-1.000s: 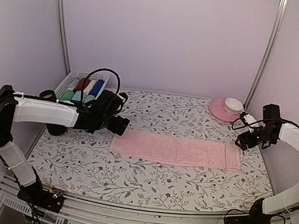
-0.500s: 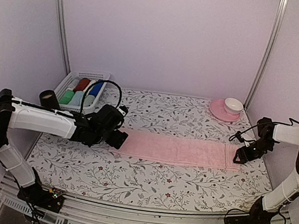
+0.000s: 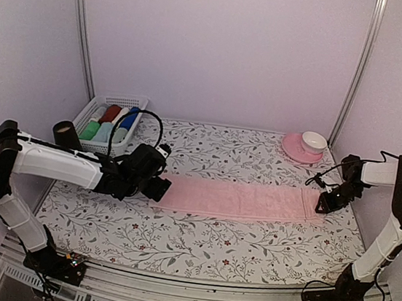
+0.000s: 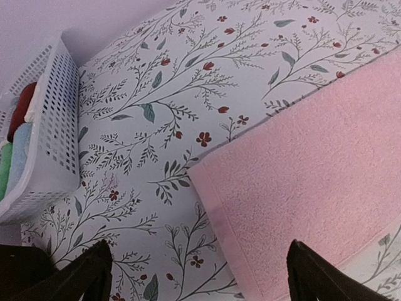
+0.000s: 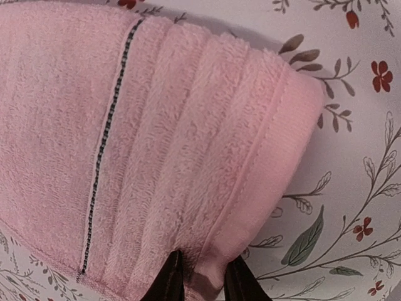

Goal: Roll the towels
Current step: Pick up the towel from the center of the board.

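1. Table (image 3: 205,239), floral-print cover; carried all items below.
2. Pink towel (image 3: 239,199), 1 pc, plain w/ ribbed end band & thin dark stitch line. Lay unrolled as a long strip across table ctr, running 9 to 3 o'clock. The 3 o'clock end was slightly raised and curled.
3. Basket (image 3: 119,99), white, perforated walls, at table's 10 o'clock corner. Held rolled cloths (image 3: 107,123) side by side: green, pale blue, red, white, blue.
4. Left pincer (image 3: 158,187), at towel's 9 o'clock end. Fingers (image 4: 94,273) were spread wide apart, one on each side of the towel's corner, nothing between them gripped. Contact w/ cloth: cannot tell.
5. Right pincer (image 3: 323,202), at towel's 3 o'clock end. Fingers (image 5: 172,279) were drawn close and still closing on the pink towel's end hem; a fold of hem sat between them.
6. Saucer (image 3: 293,148), pink, at table's 2 o'clock corner, well apart from towel.
7. Cup (image 3: 313,141), white, sat on the saucer.
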